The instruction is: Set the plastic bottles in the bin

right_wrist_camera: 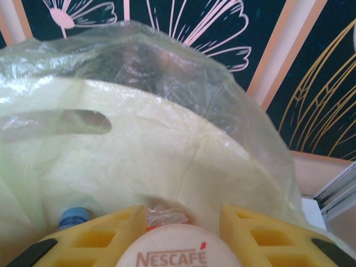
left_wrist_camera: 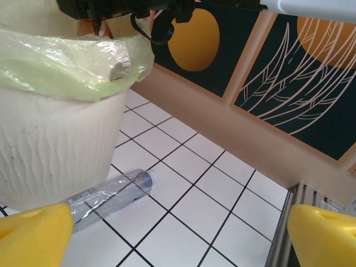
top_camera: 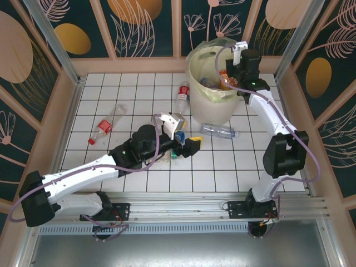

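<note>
The bin [top_camera: 207, 105] is a cream bucket lined with a clear bag, standing at the back of the tiled table. My right gripper [top_camera: 227, 82] hangs over its mouth, opening around a bottle with a white Nescafé cap [right_wrist_camera: 169, 250] that sits between the yellow fingers [right_wrist_camera: 256, 233]. Other bottles [top_camera: 212, 84] lie inside the bin. My left gripper [top_camera: 191, 146] is open and high over the tiles, in front of the bin. A clear bottle [left_wrist_camera: 111, 196] lies against the bin's foot [left_wrist_camera: 50, 150], to the right of the open left gripper [left_wrist_camera: 181, 239].
More bottles lie on the tiles: a red-labelled one [top_camera: 102, 128] at the left, a red-capped one [top_camera: 182, 94] beside the bin, a clear one [top_camera: 218, 130] in front of it, and some under my left wrist [top_camera: 177, 133]. A raised wooden rim [left_wrist_camera: 239, 133] bounds the table.
</note>
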Robot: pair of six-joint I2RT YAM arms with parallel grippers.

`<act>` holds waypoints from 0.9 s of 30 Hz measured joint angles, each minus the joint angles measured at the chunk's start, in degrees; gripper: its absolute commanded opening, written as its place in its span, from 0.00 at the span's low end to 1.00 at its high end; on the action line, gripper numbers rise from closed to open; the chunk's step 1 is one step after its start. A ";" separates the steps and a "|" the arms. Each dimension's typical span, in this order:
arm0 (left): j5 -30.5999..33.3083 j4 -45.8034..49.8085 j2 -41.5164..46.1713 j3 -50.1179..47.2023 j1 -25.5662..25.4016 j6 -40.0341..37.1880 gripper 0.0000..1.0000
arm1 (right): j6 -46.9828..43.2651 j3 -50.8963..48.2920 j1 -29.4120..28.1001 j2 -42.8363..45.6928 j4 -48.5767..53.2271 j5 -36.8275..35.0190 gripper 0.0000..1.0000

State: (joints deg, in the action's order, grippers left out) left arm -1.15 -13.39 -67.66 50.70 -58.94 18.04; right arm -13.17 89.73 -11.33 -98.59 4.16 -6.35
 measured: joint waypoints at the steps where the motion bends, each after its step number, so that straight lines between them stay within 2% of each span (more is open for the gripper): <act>1: -0.02 0.00 0.00 0.00 0.00 0.00 0.99 | 0.02 0.00 0.00 -0.15 0.42 0.24 0.45; 7: -0.02 -0.02 0.00 0.00 0.00 0.00 0.99 | 0.70 -0.11 0.00 -0.22 2.23 1.49 0.63; 10: -0.02 -0.02 0.00 0.00 0.00 0.00 0.99 | 1.64 0.04 0.04 -0.22 3.19 2.19 0.68; 20: -0.02 -0.02 0.00 0.00 0.00 0.20 0.99 | 4.15 7.72 0.70 1.18 7.39 3.89 0.67; 27: 0.24 0.44 0.00 0.00 0.00 0.17 0.99 | 7.80 3.98 1.77 10.08 10.23 7.50 0.67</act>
State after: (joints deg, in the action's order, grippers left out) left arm -0.91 -12.95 -67.66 50.70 -58.94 18.22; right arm -5.37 93.71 -9.56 -88.51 14.39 1.15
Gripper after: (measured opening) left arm 0.985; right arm 0.661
